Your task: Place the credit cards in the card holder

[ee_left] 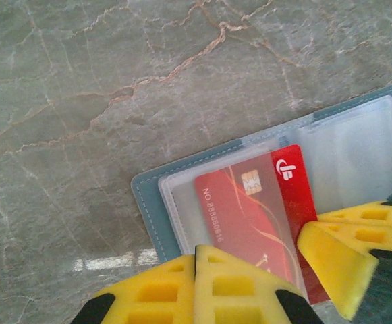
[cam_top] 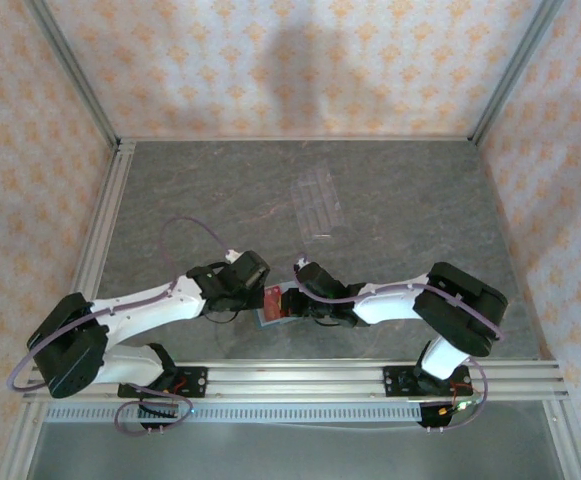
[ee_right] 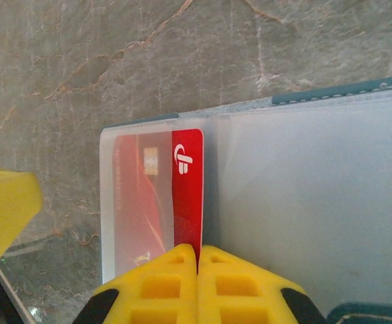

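While left and right jaws sit closed by the half-sleeved red card (ee_left: 249, 216), we fear a nudge skids the card holder (ee_left: 145, 202) across the tabletop (ee_left: 81, 101).

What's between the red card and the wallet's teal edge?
Clear plastic pocket separates the red card from the teal border of the card holder, seen in the left wrist view.

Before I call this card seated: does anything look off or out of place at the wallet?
Yes: the red credit card sits only partway in the clear pocket of the open card holder; its logo end sticks out past the pocket edge. Nothing looks damaged.
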`<action>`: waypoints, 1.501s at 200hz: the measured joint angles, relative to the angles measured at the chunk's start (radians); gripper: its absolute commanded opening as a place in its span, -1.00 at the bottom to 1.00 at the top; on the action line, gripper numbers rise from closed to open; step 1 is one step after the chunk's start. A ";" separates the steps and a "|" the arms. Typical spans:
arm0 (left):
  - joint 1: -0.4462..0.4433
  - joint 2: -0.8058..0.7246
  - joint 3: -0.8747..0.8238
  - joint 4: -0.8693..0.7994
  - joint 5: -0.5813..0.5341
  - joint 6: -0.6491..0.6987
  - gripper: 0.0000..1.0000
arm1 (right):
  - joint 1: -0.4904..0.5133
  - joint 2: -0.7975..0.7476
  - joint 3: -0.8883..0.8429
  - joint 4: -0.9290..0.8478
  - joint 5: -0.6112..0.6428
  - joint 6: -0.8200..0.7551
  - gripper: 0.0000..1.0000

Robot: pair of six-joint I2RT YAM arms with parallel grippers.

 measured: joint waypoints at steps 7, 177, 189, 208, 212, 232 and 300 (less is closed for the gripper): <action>0.000 0.007 0.000 0.000 0.000 0.000 -1.00 | 0.000 0.000 0.003 -0.004 -0.004 -0.003 -1.00; 0.000 0.066 -0.074 0.058 -0.002 -0.003 -1.00 | 0.000 0.024 0.030 -0.018 -0.038 -0.018 -1.00; 0.000 0.081 -0.074 0.069 -0.003 -0.003 -1.00 | 0.000 0.024 0.030 -0.018 -0.040 -0.018 -1.00; 0.000 0.084 -0.073 0.071 -0.003 -0.004 -1.00 | 0.000 0.030 0.032 -0.018 -0.042 -0.018 -0.99; 0.000 0.085 -0.073 0.071 -0.003 -0.004 -1.00 | 0.000 0.032 0.034 -0.017 -0.042 -0.018 -0.99; 0.000 0.086 -0.073 0.072 -0.003 -0.004 -1.00 | 0.000 0.042 0.039 -0.014 -0.045 -0.017 -1.00; 0.000 0.088 -0.072 0.071 -0.003 -0.011 -1.00 | 0.003 0.049 0.040 -0.004 -0.048 0.006 -0.97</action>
